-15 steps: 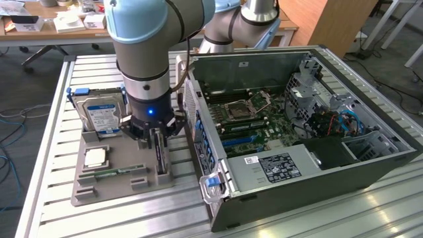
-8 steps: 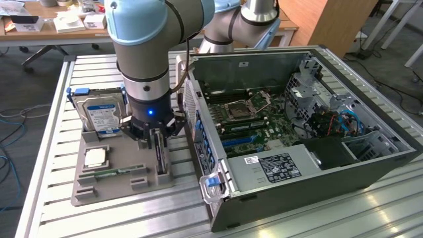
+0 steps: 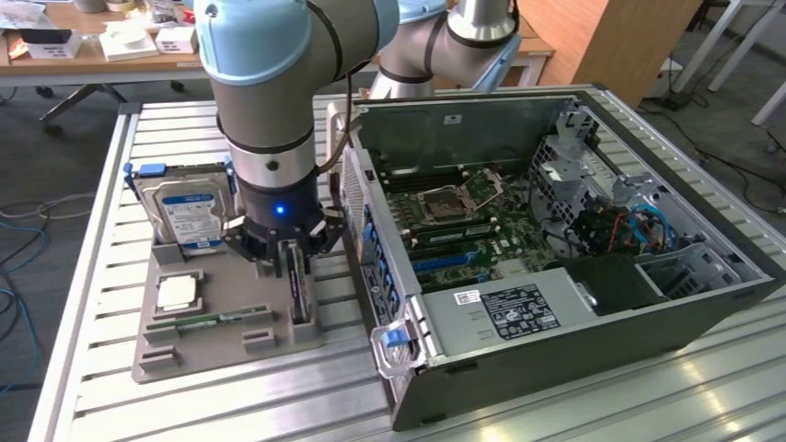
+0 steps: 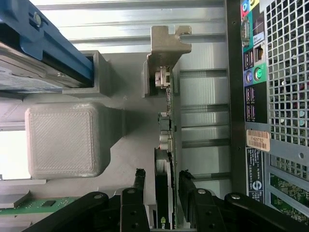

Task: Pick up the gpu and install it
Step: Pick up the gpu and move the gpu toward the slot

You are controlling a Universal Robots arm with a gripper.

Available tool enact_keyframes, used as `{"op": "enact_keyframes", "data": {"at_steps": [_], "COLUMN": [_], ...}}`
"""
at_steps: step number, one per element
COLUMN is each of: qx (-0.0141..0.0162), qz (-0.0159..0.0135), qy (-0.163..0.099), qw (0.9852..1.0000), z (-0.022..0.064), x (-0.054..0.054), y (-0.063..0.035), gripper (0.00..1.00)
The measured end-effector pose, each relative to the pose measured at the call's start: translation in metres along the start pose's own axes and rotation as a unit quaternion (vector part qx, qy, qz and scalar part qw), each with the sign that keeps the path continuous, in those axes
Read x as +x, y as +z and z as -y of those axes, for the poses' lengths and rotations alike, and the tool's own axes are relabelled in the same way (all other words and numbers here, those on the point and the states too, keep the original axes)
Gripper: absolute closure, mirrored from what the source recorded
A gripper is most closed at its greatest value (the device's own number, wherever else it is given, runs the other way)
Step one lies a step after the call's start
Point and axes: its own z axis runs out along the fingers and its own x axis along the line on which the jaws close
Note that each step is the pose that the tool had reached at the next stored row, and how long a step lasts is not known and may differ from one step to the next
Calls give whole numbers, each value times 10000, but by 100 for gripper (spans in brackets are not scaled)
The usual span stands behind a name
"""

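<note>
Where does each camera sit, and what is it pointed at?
Exterior view: off the arm, high up, looking down at the grey plastic tray and open black computer case; the arm and hand show.
Wrist view: on the wrist, looking past the open hand's fingers at the thin dark gpu card standing on edge.
Both share hand, card, tray, case.

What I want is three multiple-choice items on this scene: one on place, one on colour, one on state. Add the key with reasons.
1. The gpu stands: A in the grey tray; B on the floor; C in a drawer.
2. The memory stick is: A red; B green; C white.
3. The gripper is: A shut on a cable; B open, astride the gpu; C shut, empty.
Key: 1 A, on edge in a tray slot; 2 B, green board; 3 B, a finger each side, gap visible.
</note>
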Motion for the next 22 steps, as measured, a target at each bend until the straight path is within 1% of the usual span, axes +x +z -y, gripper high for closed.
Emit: {"op": "enact_keyframes", "data": {"at_steps": [22], "qx": [2], "qz": [0], "qy": [-1], "qw": [10000], "z": [7], "x": [-1], "y": [-17], "gripper": [59]}}
